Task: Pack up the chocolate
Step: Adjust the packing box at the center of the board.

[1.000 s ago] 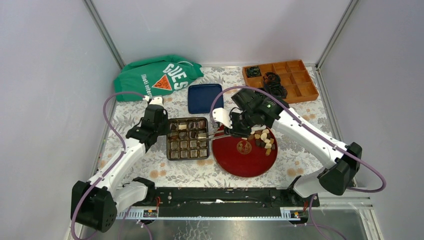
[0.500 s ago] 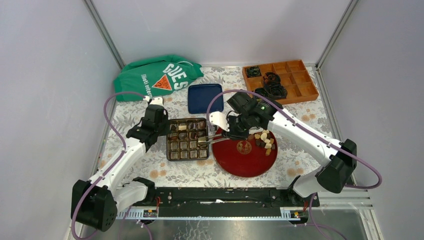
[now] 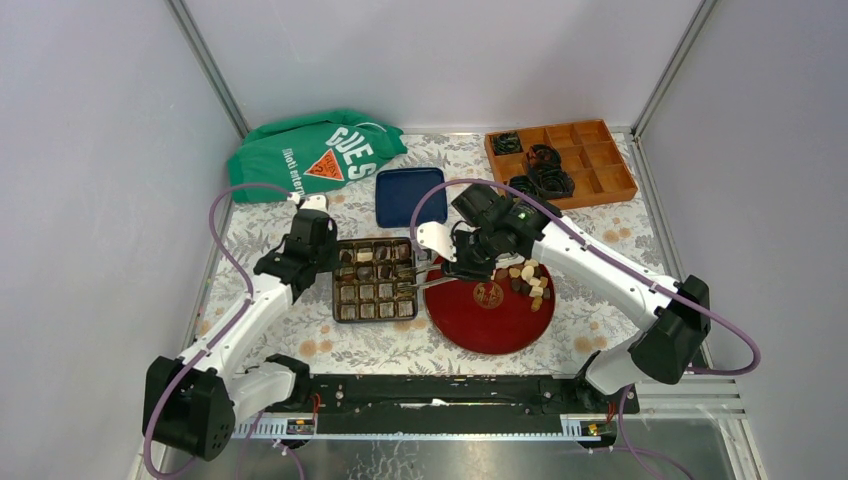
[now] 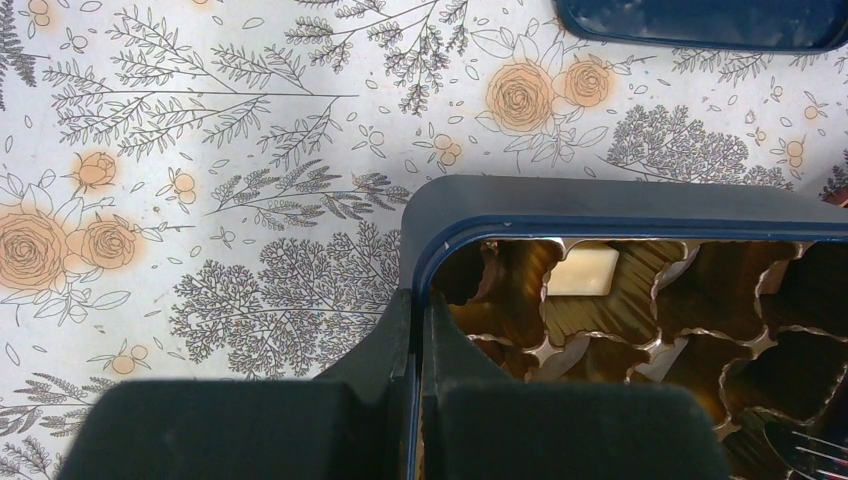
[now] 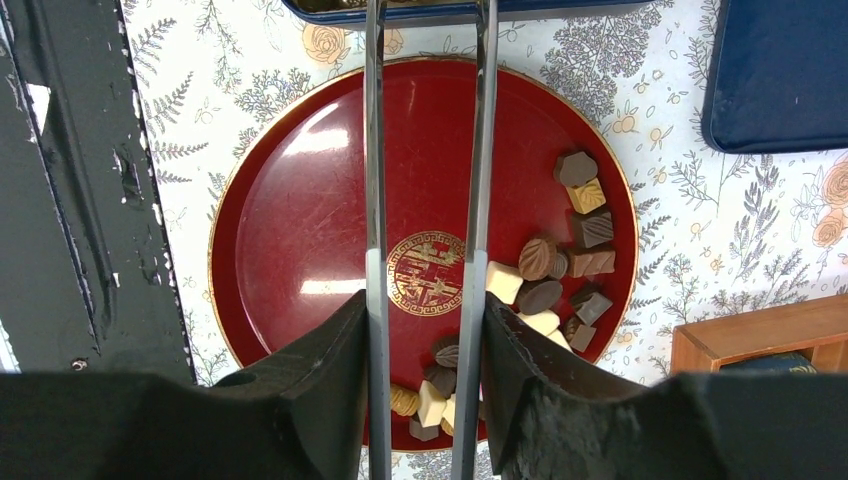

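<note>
**Tongs out over the box, loose pieces back on the right**

From above — left tool (image 3: 335, 254) at the far-left corner of the chocolate box (image 3: 375, 317), holding it up off the tabletop (image 3: 300, 340). Over the left rim of the red plate (image 3: 480, 325), right tool (image 3: 452, 268) with long metal tongs (image 3: 425, 279) reaching leftward, tips above the box's right-hand column. Loose chocolate (image 3: 528, 278) heaped on the plate's far-right part, on the opposite side of the right tool from those tips.

Left wrist: left tool (image 4: 415, 295) fully closed on the box's dark rim (image 4: 600, 215) at the corner, one finger inside, one outside. Beyond, gold cells, one with a cream-white piece (image 4: 585, 272), its neighbours holding dark chocolates.

Right wrist: right tool (image 5: 422, 305) part-way apart, pressing the tongs' two blades (image 5: 375, 150) from outside. Blades parallel, clear gap, nothing between them along the stretch in view. Tips cut off at the top edge by the box — no telling whether a piece is held. Chocolate (image 5: 560, 262) right of the right blade and down by the finger bases, well apart from the tips. Long axis plate-to-box. Next pick likely a draw-back and a swing right, with the right arm far nearer.
</note>
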{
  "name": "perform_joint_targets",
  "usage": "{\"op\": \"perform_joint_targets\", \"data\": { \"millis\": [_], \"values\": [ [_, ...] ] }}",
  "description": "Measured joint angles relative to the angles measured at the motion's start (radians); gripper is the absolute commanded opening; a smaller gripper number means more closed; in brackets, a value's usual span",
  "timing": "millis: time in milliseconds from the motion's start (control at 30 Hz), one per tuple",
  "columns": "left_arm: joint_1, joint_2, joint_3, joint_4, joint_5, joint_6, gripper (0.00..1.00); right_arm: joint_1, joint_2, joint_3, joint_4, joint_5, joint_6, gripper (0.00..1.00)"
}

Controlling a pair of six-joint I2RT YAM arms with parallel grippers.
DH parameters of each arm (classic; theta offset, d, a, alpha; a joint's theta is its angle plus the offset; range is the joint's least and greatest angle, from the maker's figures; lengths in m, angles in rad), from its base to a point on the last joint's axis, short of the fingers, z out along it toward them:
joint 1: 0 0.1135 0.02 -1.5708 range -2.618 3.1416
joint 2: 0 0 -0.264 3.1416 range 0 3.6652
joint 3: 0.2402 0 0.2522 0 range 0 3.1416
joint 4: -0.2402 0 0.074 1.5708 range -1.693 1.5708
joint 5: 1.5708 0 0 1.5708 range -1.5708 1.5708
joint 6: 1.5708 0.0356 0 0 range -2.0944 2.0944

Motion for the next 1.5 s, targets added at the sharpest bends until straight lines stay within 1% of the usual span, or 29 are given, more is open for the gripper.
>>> {"op": "perform_joint_targets", "data": {
  "millis": [133,367,433,533,700,900,1033,1200,1500],
  "values": [
    [0.000,0.006,0.000,0.000,-0.007,0.000,0.00,0.000,0.000,0.000,-0.001,-0.004,0.006,0.41],
    [0.004,0.041,0.000,-0.005,-0.030,-0.001,0.00,-0.003,-0.001,0.002,-0.014,-0.043,0.016,0.40],
    [0.010,0.059,0.000,-0.010,-0.032,-0.002,0.00,-0.019,-0.007,0.001,-0.016,-0.077,0.019,0.40],
    [0.017,0.079,0.002,-0.021,-0.031,-0.003,0.00,-0.077,-0.045,-0.016,-0.012,-0.127,0.026,0.40],
    [0.028,0.114,0.010,-0.032,-0.028,-0.006,0.00,-0.217,-0.164,-0.088,-0.005,-0.203,0.040,0.40],
    [0.035,0.153,0.021,-0.042,-0.018,-0.010,0.00,-0.367,-0.285,-0.191,0.015,-0.266,0.058,0.40],
    [0.040,0.174,0.021,-0.051,-0.007,-0.013,0.00,-0.441,-0.334,-0.252,0.023,-0.289,0.069,0.40],
    [0.041,0.188,0.021,-0.056,0.000,-0.014,0.00,-0.485,-0.367,-0.301,0.038,-0.302,0.077,0.40],
    [0.041,0.200,0.028,-0.060,0.005,-0.014,0.00,-0.506,-0.371,-0.313,0.044,-0.302,0.080,0.40]
  ]
}}
